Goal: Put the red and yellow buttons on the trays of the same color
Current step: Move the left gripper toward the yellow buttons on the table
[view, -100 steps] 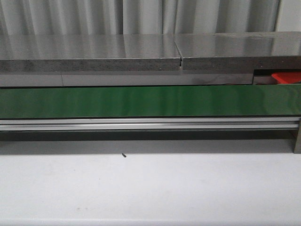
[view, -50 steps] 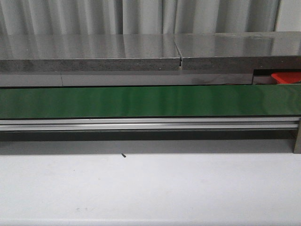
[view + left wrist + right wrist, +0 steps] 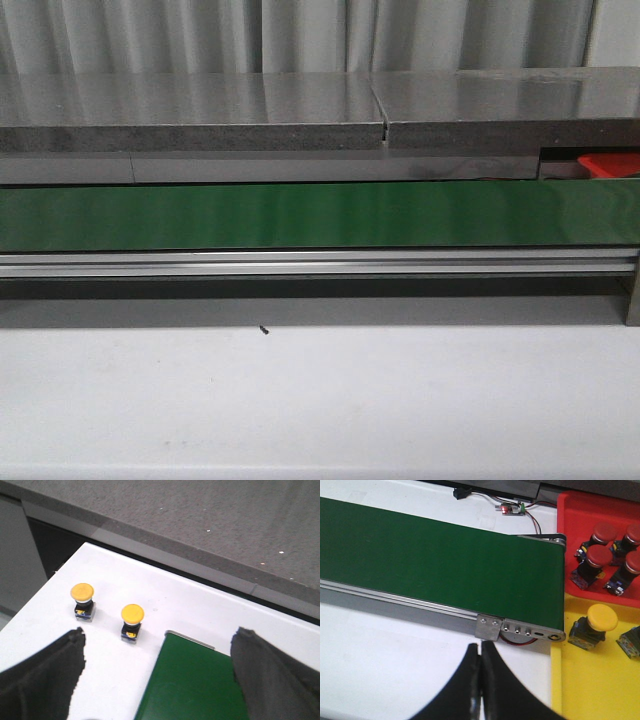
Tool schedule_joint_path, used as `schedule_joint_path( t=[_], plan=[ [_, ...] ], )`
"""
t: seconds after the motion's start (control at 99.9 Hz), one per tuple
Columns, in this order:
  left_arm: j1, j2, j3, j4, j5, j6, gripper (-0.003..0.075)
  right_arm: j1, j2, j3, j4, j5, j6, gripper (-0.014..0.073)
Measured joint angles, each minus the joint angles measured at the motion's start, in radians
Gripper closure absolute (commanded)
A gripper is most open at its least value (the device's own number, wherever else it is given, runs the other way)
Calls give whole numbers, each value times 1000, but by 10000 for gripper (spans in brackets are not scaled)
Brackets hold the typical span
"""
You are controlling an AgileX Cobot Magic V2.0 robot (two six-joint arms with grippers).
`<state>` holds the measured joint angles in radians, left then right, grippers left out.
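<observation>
Two yellow buttons (image 3: 81,592) (image 3: 132,614) stand upright on the white table beside the end of the green belt (image 3: 195,680). My left gripper (image 3: 159,640) hangs open above that belt end, holding nothing. In the right wrist view a red tray (image 3: 570,510) holds several red buttons (image 3: 598,556). Next to it a yellow tray (image 3: 600,685) holds a yellow button (image 3: 601,618). My right gripper (image 3: 480,652) is shut and empty over the white table, near the belt's end bracket. A corner of the red tray (image 3: 608,164) shows in the front view; neither gripper does.
The green conveyor belt (image 3: 320,215) runs across the front view on an aluminium rail (image 3: 320,264). Behind it lies a grey stone shelf (image 3: 300,110). A small circuit board with wires (image 3: 512,508) sits behind the belt near the red tray.
</observation>
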<state>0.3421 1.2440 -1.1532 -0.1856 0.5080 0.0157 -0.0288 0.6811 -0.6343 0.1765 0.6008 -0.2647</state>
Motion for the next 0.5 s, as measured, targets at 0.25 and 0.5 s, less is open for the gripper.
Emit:
schedule_joint_path(
  t=[0.25, 0.5],
  plan=[
    [21, 369, -265, 0, 83, 0, 141, 0, 0, 0, 0, 0, 0, 661],
    [21, 673, -482, -2, 183, 0, 143, 0, 0, 0, 0, 0, 0, 661]
  ],
)
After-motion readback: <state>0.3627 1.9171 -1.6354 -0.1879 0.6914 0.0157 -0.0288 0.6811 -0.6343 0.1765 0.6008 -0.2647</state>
